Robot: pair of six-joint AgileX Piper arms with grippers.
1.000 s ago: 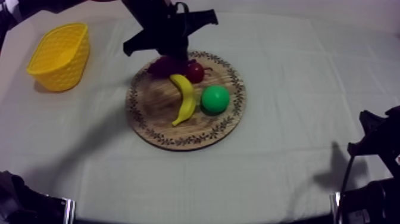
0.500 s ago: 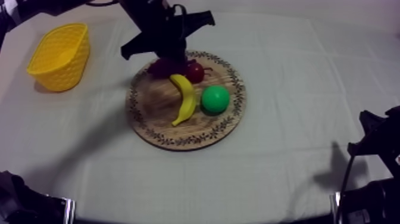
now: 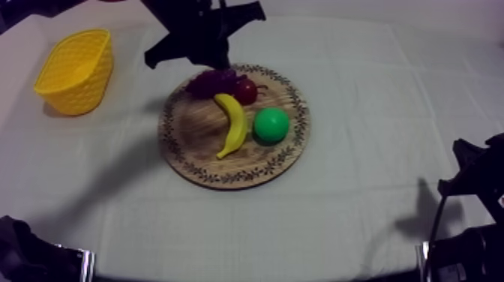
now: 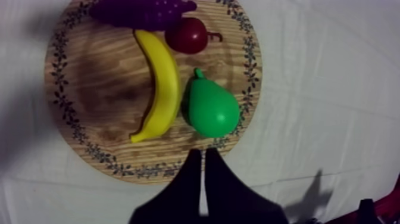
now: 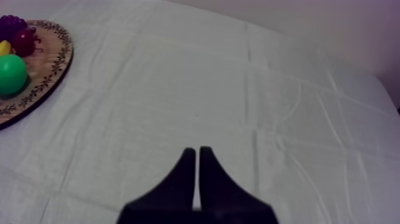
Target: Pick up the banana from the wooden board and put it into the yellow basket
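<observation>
1. The left gripper (image 4: pixel 202 156) has its two black fingers pressed together into a narrow wedge with nothing between them. It hangs above the rim of the wooden board (image 4: pixel 89 101), on the side by the pear (image 4: pixel 209 110).
2. The banana (image 4: pixel 159 89) lies flat on the board, ahead of those fingertips and a little to the side away from the pear. Its outer curve sits just beside the pear.
3. Its long axis runs roughly away from the fingertips. The thin tip is the nearer end, and the far end meets the grapes (image 4: pixel 140 12), next to the small red fruit (image 4: pixel 186 36). The slit between the fingers lies along much the same line, so I judge that, once opened, they would close across the banana's width with little turn of the wrist.
4. One flank of the banana faces bare wood. The pear crowds the other, so room for a finger there looks tight.
5. The right gripper (image 5: pixel 195 152), its fingers also together and empty, hangs over bare cloth (image 5: pixel 238 89) with the board well off. The left gripper is clearly the nearer.
6. The yellow basket (image 3: pixel 75 71) stands at the left side of the table, well apart from the board.
</observation>
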